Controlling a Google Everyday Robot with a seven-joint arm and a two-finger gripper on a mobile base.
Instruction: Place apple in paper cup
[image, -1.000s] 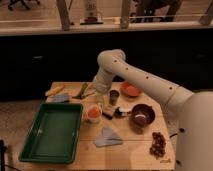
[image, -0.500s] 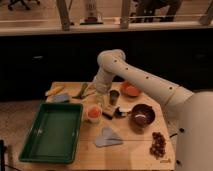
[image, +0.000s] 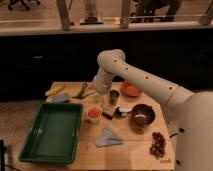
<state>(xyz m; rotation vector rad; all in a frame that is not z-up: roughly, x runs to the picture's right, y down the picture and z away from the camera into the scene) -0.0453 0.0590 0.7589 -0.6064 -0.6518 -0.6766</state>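
**Apple Sat in the Cup, Arm Unmoved**

The small round orange-red apple (image: 93, 111) rested in the mouth of the short white paper cup (image: 93, 115), left of frame centre. The gripper (image: 101, 98) stayed just above and right of it, unchanged from a second before (its grasp could not be told). The placement looked done; withdrawal probably remained.

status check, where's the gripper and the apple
Gripper raised above paper cup. Apple sits in cup mouth. Small dark cup close by arm.
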